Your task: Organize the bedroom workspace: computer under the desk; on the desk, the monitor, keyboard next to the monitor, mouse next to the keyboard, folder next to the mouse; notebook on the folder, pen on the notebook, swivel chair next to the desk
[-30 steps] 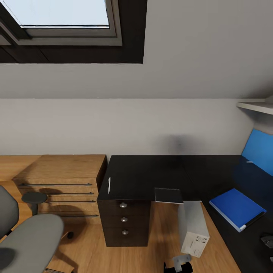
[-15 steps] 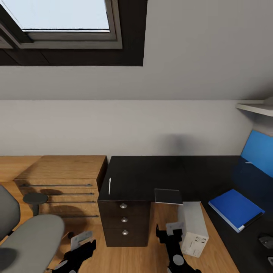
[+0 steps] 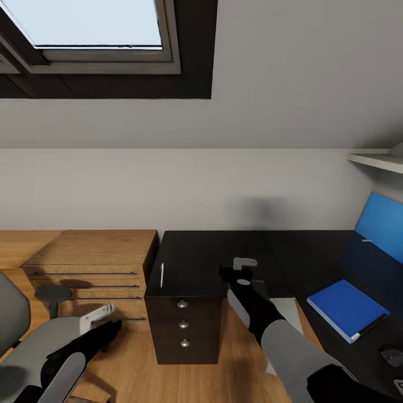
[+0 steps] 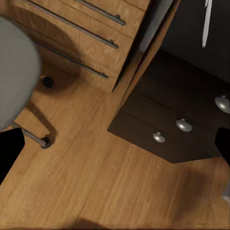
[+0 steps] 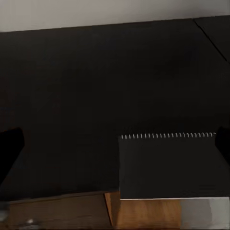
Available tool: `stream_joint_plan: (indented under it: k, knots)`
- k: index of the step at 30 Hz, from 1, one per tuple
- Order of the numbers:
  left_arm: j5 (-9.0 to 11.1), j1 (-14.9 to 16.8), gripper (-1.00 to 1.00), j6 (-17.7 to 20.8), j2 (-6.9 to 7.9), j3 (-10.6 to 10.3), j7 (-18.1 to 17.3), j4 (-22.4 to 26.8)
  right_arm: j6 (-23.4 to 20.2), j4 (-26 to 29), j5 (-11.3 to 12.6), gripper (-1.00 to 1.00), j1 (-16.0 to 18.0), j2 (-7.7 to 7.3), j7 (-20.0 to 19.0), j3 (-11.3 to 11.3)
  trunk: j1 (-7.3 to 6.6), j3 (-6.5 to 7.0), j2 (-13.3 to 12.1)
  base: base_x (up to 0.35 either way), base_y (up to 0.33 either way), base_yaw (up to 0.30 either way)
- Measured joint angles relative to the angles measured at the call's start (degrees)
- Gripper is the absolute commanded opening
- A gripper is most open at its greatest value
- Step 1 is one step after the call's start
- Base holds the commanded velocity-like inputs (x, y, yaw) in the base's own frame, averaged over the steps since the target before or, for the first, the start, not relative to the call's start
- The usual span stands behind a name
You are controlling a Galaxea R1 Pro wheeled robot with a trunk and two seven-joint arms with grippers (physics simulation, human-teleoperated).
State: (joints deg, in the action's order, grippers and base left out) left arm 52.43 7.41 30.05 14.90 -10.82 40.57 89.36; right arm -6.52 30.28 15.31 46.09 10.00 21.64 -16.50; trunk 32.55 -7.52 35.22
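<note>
Head view: right tool above notebook.

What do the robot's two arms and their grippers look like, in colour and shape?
Both arms have a rounded light grey forearm shell, then glossy black wrist segments. The left gripper and the right gripper carry pale grey, blocky brackets and black, tapered fingers. No cables or markings are visible.

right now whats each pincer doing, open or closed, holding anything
Left pincer: open, holding nothing, over the floor by the swivel chair.
Right pincer: open, empty, above the notebook at the desk edge.
</note>
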Motion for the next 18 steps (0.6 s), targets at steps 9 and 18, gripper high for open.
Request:
stream_joint_plan:
  k: [9, 18]
  knots:
    - [-0.5, -0.1, 1.0, 0.4, -0.36, -3.7, 0.4, -1.4, -1.5, -0.7, 7.6, 1.0, 0.4, 0.0, -0.1, -0.3, 0.0, -0.14, 0.0, 0.0, 0.0, 0.098]
    - [-0.4, -0.1, 1.0, 0.5, -0.52, -4.7, 0.3, -1.5, -1.3, -4.3, 7.5, 1.0, 0.3, 0.0, -0.6, -0.8, 0.0, -0.45, 0.0, 0.0, 0.0, 0.258]
